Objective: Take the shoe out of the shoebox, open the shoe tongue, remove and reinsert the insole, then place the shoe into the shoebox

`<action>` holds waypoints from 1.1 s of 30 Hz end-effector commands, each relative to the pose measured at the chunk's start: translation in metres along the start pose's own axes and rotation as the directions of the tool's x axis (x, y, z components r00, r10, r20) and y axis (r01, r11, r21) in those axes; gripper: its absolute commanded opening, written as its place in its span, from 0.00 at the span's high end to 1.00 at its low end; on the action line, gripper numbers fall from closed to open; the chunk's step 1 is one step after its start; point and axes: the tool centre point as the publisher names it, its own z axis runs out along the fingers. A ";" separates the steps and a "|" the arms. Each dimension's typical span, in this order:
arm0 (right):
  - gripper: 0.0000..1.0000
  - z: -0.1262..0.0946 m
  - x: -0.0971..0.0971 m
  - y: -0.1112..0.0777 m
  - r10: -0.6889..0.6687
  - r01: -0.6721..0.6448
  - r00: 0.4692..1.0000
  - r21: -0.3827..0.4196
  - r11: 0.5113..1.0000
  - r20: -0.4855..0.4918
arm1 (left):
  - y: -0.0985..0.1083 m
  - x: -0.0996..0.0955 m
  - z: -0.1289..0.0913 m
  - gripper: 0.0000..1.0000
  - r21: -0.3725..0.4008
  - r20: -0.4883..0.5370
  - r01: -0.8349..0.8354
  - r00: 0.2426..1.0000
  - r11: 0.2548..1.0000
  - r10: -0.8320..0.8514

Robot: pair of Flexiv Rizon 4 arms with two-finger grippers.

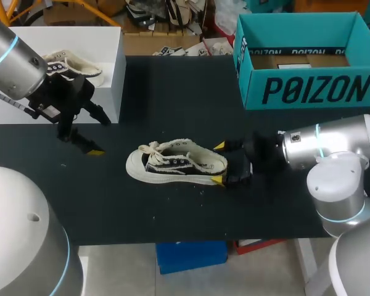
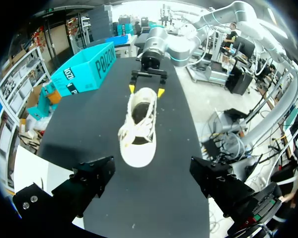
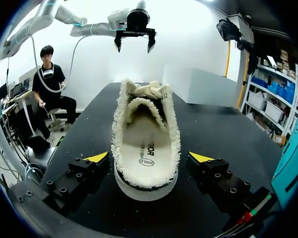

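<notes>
**Inspector:** Position of the item?

**Assessor:** The shoe (image 1: 176,165) lies upright at mid-desk (image 1: 172,216), outside its box, with the toe to 9 o'clock and the heel to 3. The right gripper (image 1: 218,163) straddles the heel. Its fingers are released, one on either side, and neither is pressing in that I can see. The insole (image 3: 146,158) is seated inside.

**Inspector:** The other arm?

**Assessor:** The left gripper (image 3: 134,44) hangs above the desk at the shoe's 9 to 10 o'clock, well apart from it. Its fingers are spread and hold nothing.

**Inspector:** Recommendation for the step in hand?

**Assessor:** In my judgement the tongue comes next. Clamp the right fingers on the heel first so the shoe cannot slide. Then bring the left gripper down over the laces (image 1: 151,148) and draw the tongue (image 3: 139,106) toward the toe. Pinch the fleece edge only, not the laces.

**Inspector:** Inventory?

**Assessor:**
- Shoes: two, this one and a second shoe (image 1: 74,65) in the white box.
- Boxes: two, the white box (image 1: 114,68) at 10 o'clock and the teal shoebox (image 1: 308,89) at 1 o'clock.
- Grippers: two.
</notes>
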 end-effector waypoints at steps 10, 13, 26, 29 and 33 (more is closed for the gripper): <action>0.00 0.008 -0.001 -0.002 0.044 -0.044 0.999 0.022 0.999 -0.018 | 0.001 0.000 0.002 0.00 0.000 0.003 -0.002 1.000 1.000 0.002; 0.00 0.008 0.001 -0.002 0.059 -0.058 0.998 0.027 0.998 -0.016 | 0.001 0.000 0.002 0.00 0.000 0.003 -0.002 1.000 1.000 0.002; 0.00 0.008 0.004 -0.005 0.088 -0.087 0.996 0.039 0.995 -0.019 | 0.001 0.000 0.002 0.00 0.000 0.003 -0.002 1.000 1.000 0.002; 0.00 0.008 0.004 -0.005 0.088 -0.088 0.996 0.040 0.995 -0.022 | 0.001 0.000 0.002 0.00 0.000 0.003 -0.002 1.000 1.000 0.002; 0.00 0.011 0.004 -0.006 0.087 -0.086 0.996 0.037 0.996 -0.025 | 0.001 0.000 0.002 0.00 0.000 0.003 -0.002 1.000 1.000 0.002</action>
